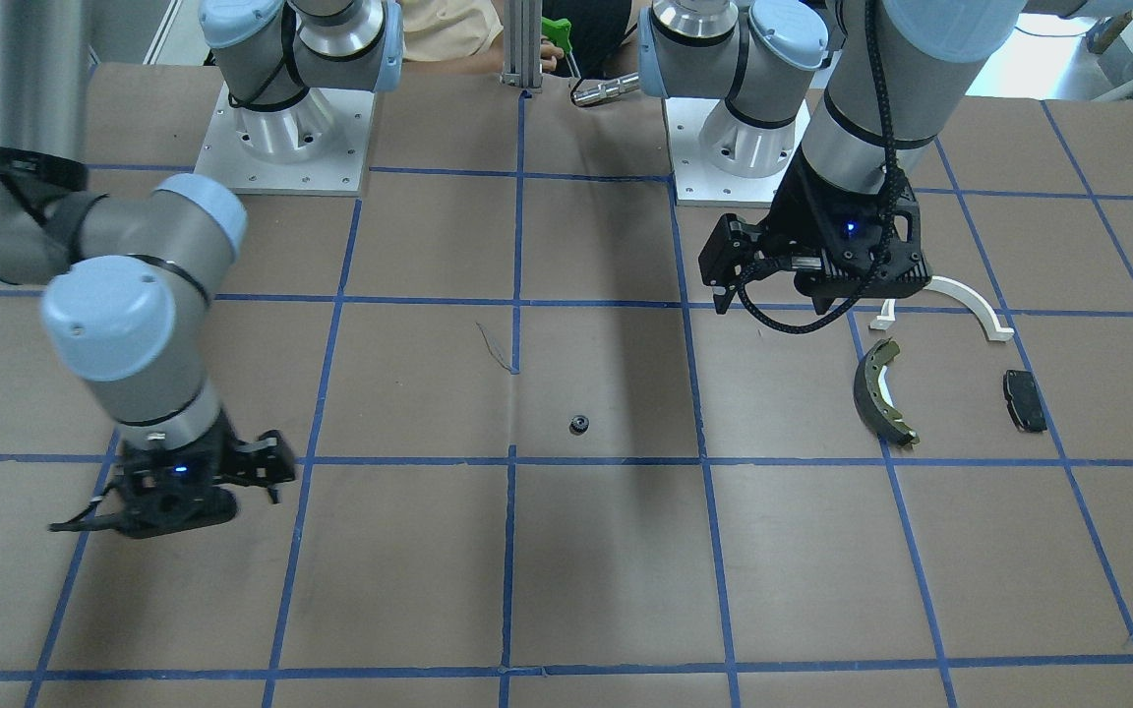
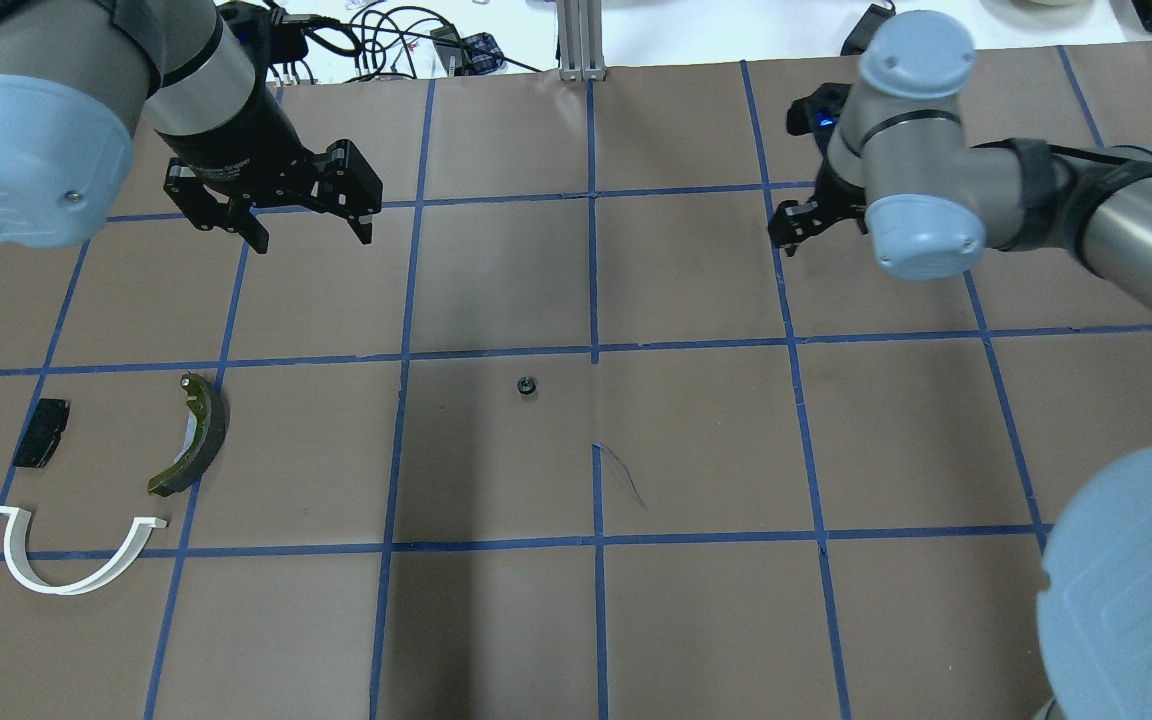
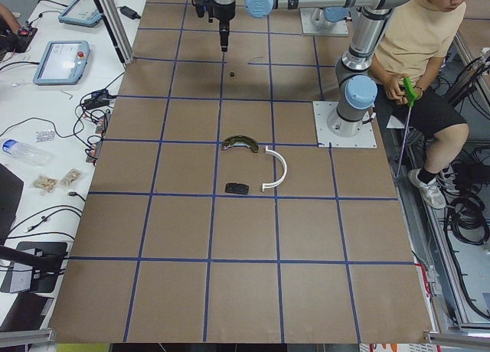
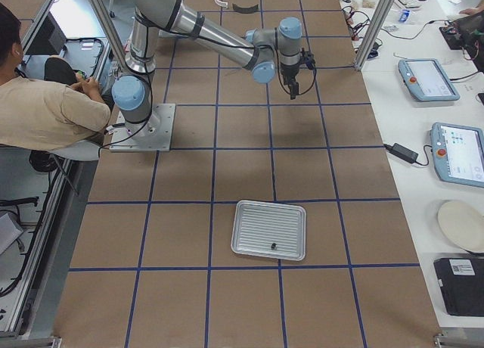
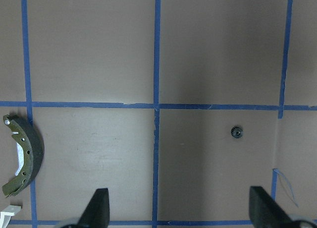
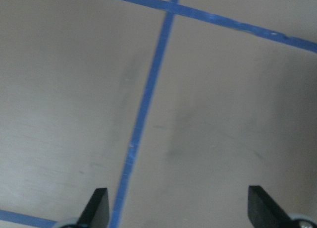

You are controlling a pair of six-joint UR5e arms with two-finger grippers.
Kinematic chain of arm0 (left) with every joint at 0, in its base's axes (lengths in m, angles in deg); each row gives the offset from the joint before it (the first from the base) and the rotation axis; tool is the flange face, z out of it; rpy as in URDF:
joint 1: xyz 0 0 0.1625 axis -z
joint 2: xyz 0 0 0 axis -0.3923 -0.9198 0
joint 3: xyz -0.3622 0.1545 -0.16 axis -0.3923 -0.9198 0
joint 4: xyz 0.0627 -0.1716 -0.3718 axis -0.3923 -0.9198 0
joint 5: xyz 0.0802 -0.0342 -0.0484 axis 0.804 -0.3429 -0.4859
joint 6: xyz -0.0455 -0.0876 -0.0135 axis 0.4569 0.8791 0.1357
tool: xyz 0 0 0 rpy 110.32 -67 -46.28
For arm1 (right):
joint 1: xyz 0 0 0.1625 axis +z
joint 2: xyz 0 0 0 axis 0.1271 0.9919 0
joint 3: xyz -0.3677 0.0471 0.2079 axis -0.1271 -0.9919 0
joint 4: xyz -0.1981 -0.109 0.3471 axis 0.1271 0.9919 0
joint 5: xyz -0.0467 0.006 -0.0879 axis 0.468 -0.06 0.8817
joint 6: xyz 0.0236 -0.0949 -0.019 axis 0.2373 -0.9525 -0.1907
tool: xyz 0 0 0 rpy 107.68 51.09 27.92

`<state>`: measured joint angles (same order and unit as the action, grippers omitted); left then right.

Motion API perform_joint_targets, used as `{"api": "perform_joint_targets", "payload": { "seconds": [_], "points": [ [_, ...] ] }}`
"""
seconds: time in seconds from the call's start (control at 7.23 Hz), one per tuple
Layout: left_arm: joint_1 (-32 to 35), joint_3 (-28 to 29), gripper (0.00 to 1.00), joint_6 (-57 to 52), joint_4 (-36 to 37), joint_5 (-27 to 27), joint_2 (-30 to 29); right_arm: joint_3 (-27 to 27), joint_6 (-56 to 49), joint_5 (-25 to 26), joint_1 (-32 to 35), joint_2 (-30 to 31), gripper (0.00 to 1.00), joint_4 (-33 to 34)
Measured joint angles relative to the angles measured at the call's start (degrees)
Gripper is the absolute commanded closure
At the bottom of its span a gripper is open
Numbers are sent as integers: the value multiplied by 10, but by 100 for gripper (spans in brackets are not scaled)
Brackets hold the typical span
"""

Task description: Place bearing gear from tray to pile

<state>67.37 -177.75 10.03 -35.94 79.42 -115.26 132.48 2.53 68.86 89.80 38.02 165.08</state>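
A small black bearing gear (image 2: pixel 526 385) lies alone on the brown table near its middle; it also shows in the front view (image 1: pixel 578 424) and the left wrist view (image 5: pixel 237 133). The pile is a white half-ring arc (image 2: pixel 61 588), a dark brake shoe (image 2: pixel 198 435) and a black pad (image 2: pixel 41 432) on the robot's left. My left gripper (image 2: pixel 314 238) hangs open and empty above the table, beyond the pile. My right gripper (image 2: pixel 794 228) is open and empty, past the gear on the other side. The metal tray (image 4: pixel 270 229) holds one small dark part (image 4: pixel 272 246).
The table is brown with a blue tape grid. The tray sits at the table's far right end, seen only in the right side view. A seated person (image 4: pixel 45 110) is behind the robot bases. Screens and cables lie on the white bench (image 4: pixel 446 136) beyond the table.
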Motion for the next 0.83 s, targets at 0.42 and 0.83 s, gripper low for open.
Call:
{"api": "perform_joint_targets", "payload": {
  "seconds": [0.42,0.83],
  "points": [
    [0,0,0,0,0,1,1,-14,-307,5,-217,2,0,-33],
    [0,0,0,0,0,1,1,-65,-539,0,-374,-35,0,-54]
  ]
}}
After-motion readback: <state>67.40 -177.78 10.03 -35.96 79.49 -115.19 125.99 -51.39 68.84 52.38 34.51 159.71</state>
